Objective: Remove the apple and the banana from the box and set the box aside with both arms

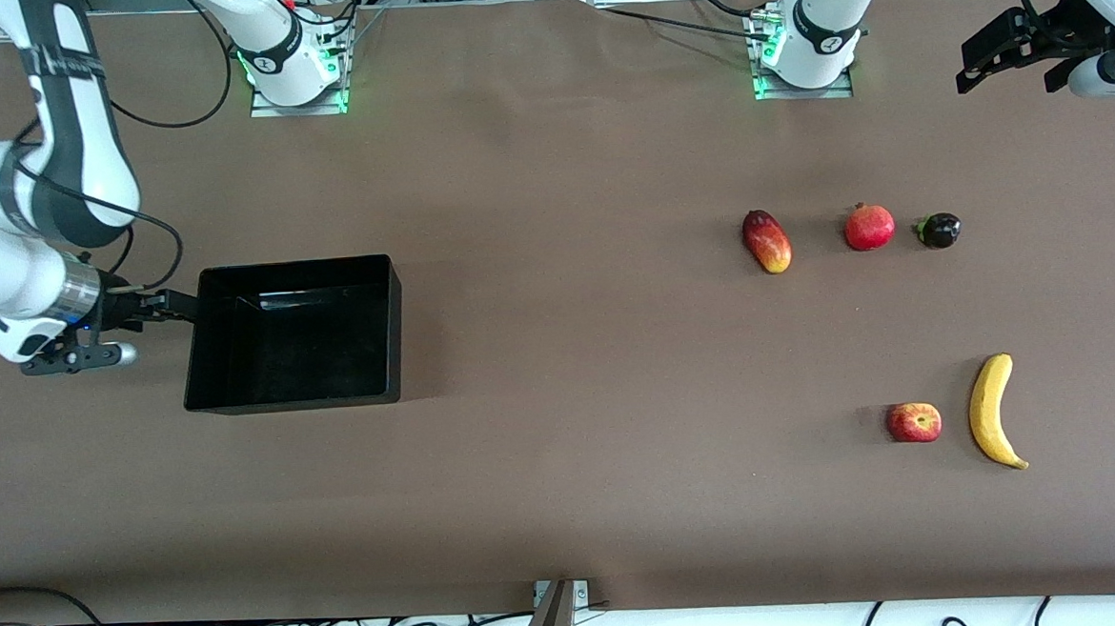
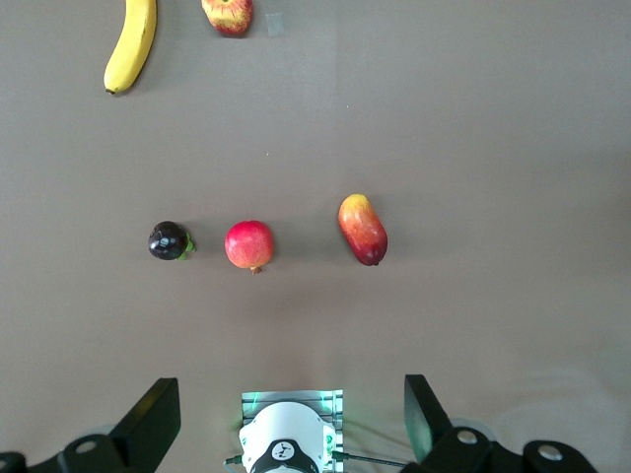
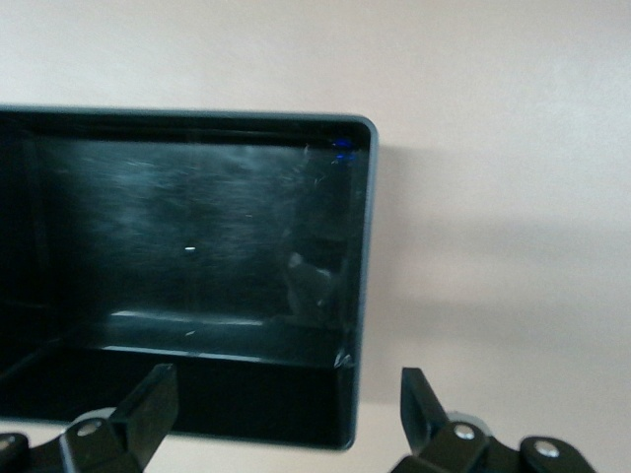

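Right gripper (image 1: 173,305): fingers spread, released, at the wall of the box (image 1: 296,334) at the right arm's end of the table. The box stands empty. Mango (image 1: 767,241), pomegranate (image 1: 869,227) and a dark fruit (image 1: 940,230) lie in a row. Nearer the front camera lie the apple (image 1: 913,422) and, beside it, the banana (image 1: 992,411). Left gripper (image 1: 983,62): released, holding nothing, raised over the left arm's end of the table.

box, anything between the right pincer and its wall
Nothing visible does. The right pincer sits open right at the box wall toward the right arm's end of the table, with only bare table around it. The box holds no fruit.
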Motion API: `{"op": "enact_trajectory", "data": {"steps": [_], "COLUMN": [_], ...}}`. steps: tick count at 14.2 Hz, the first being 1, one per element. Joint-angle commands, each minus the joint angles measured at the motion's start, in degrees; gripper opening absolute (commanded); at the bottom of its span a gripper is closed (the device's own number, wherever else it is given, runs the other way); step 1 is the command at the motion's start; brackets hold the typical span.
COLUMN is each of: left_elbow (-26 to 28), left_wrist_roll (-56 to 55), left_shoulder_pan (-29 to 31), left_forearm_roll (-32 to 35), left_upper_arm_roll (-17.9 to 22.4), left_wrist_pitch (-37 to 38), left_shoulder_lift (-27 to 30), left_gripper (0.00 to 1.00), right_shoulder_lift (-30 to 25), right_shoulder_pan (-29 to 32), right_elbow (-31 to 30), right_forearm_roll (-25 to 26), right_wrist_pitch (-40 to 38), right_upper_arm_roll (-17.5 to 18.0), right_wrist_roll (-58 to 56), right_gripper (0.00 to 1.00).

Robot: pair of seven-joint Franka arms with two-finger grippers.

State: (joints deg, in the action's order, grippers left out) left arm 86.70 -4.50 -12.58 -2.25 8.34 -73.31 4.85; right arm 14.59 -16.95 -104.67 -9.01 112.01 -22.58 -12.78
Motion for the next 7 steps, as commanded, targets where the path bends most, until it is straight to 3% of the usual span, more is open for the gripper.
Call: {"op": "enact_trajectory", "data": {"steps": [1, 4, 7], "left_elbow": [0.7, 0.7, 0.7], "left_wrist_roll": [-0.6, -0.5, -0.5], "left_shoulder_pan": [0.5, 0.5, 0.5], "left_forearm_roll": [1.0, 1.0, 1.0], "left_upper_arm_roll": [-0.7, -0.7, -0.7], "left_wrist_pitch": [-0.7, -0.8, -0.8], "left_shoulder_lift": [0.5, 0.5, 0.5], "left_gripper": [1.00, 1.00, 1.00], "right_shoulder_lift": [-2.0, -5.6, -11.6], "right_shoulder_pan": [-1.9, -7.3, -8.5], "right_elbow": [7.1, 12.9, 13.0], "right_forearm_roll": [0.9, 6.5, 7.1], "right_wrist_pitch": [-11.0, -22.2, -24.6], "right_upper_arm_roll": [-0.1, -0.1, 0.5], "right_wrist_roll": [6.4, 13.8, 13.7], "right_gripper": [1.00, 1.00, 1.00]}}
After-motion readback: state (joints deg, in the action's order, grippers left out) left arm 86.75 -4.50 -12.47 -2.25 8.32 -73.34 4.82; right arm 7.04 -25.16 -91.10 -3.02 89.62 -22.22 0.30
